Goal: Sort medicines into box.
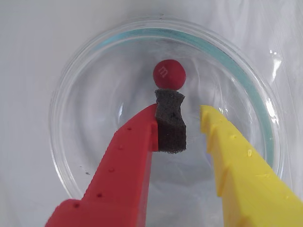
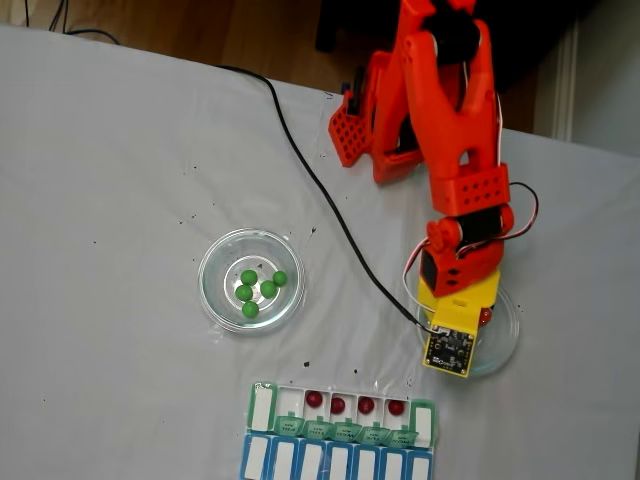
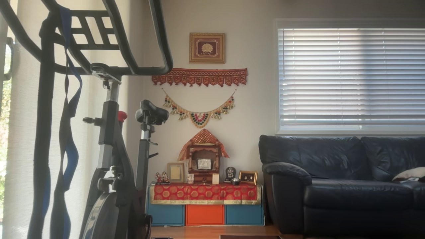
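Observation:
One dark red medicine ball (image 1: pixel 169 74) lies in a clear glass dish (image 1: pixel 66 94) in the wrist view. My gripper (image 1: pixel 188 106) hangs open right over that dish. The black foam pad (image 1: pixel 170 123) on its red finger nearly touches the ball, and the yellow finger (image 1: pixel 236 156) stands apart to the right. Nothing is between the jaws. In the fixed view the same ball (image 2: pixel 485 317) peeks out beside the wrist over the right dish (image 2: pixel 510 340). The box (image 2: pixel 345 431) lies at the bottom with several red balls (image 2: pixel 314 398) in its open compartments. Several green balls (image 2: pixel 258 290) sit in the left dish (image 2: pixel 215 255).
A blue-lidded row (image 2: pixel 330 462) adjoins the box on its near side. A black cable (image 2: pixel 330 205) runs across the white cloth from the back towards the arm (image 2: pixel 455 130). The other view shows a room with an exercise bike (image 3: pixel 113 132) and a sofa (image 3: pixel 342 179).

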Controlling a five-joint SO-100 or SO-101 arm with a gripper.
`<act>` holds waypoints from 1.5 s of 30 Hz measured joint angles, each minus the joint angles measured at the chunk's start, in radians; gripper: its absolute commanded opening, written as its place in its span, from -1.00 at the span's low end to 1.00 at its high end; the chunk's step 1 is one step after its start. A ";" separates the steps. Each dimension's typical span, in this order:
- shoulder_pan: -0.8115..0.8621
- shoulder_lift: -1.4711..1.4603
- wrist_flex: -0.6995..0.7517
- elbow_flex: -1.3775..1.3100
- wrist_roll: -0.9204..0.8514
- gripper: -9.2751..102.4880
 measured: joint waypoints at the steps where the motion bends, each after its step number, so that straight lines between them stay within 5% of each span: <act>1: 0.000 -0.002 -0.005 0.000 0.000 -0.66; 45: -0.006 -0.255 -0.114 -0.124 -0.064 -0.48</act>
